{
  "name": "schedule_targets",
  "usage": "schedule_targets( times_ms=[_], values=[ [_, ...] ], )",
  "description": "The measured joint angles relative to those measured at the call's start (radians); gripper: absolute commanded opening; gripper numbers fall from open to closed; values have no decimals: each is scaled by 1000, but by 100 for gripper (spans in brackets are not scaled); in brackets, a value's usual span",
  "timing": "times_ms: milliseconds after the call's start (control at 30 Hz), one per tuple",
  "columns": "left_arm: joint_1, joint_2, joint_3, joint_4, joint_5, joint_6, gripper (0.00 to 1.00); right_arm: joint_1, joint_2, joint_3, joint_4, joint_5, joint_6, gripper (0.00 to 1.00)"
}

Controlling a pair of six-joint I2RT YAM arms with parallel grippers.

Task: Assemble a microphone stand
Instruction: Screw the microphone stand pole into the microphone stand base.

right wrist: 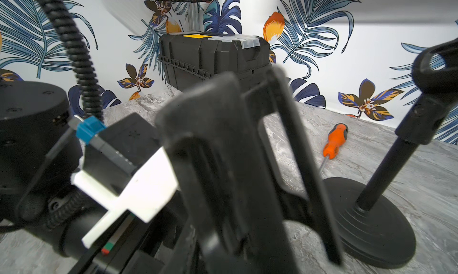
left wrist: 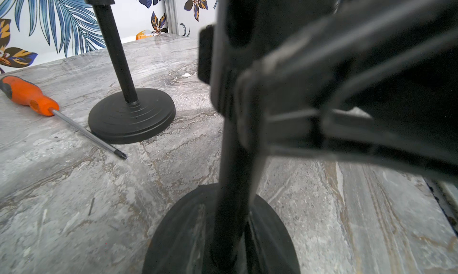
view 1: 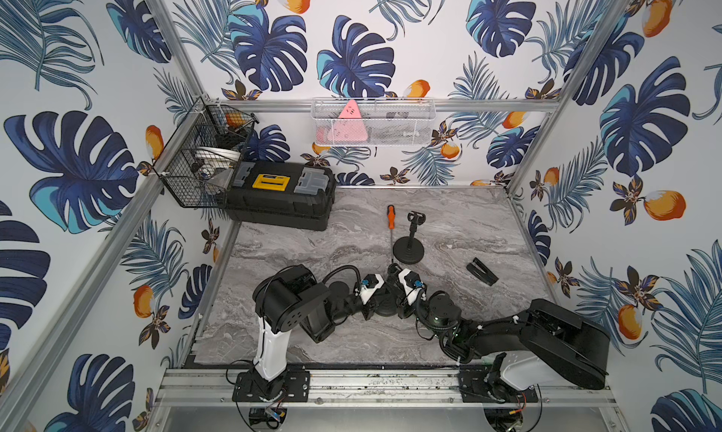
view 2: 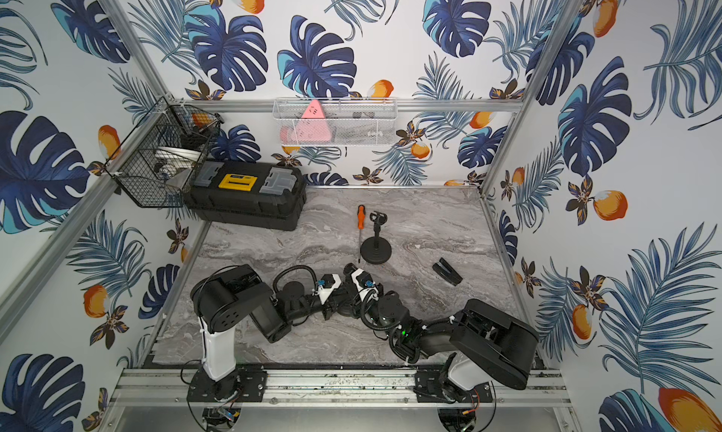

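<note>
Centrally, near stand [view 1: 386,312]: a round black base [left wrist: 178,235] with an upright pole [left wrist: 229,176]. It stands on the table [view 1: 304,262] toward the front edge, between the two wrists. In both top views only a sliver of the base shows beneath them.
left gripper [view 1: 374,307]: at the pole from the left side. Whether it is spread or pinching cannot be told, though its own camera shows the pole and base up close.
right gripper [view 1: 399,307]: at the pole from the right side, opposite the left gripper. Dark blurred fingers [right wrist: 210,141] fill its wrist view. A black part lies against the pole in the left wrist view, but a grip cannot be told.
far stand [view 1: 409,249]: upright, clip on top, farther back on the table, apart from both grippers.
screwdriver [view 1: 390,220]: orange handle, lying flat. The shaft runs just beside the far stand's base, and the tip points toward the grippers, close to them.
clip piece [view 1: 482,272]: black, lying flat to the right, well apart from both stands.
toolbox [view 1: 281,193]: black, closed, at the table's back left corner.
wire basket [view 1: 187,172]: black, hung on the left frame, just beside the toolbox's end.
mesh basket [view 1: 390,131]: white, on the back rail, holding a pink triangular item [view 1: 347,123].
</note>
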Motion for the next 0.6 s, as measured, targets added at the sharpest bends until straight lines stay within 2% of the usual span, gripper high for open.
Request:
schedule_targets(
  times_ms=[133, 267, 300, 367, 433, 500, 600],
  values=[
    [0, -3, 0, 2, 0, 0, 26, 3, 18, 6, 14, -2, 0, 0],
    [0, 0, 0, 6, 5, 3, 14, 6, 26, 19, 8, -2, 0, 0],
    [0, 1, 0, 8, 8, 3, 14, 6, 24, 22, 3, -1, 0, 4],
    [0, 5, 0, 14, 11, 5, 13, 6, 7, 24, -26, 1, 0, 34],
    [-1, 11, 0, 24, 11, 8, 13, 6, -22, 21, -64, -2, 1, 54],
    [-1, 15, 0, 31, 8, 6, 13, 6, -68, 3, -153, -14, 2, 60],
    [-1, 16, -2, 35, 8, 7, 13, -1, -170, -2, -281, -37, 1, 62]
  ],
)
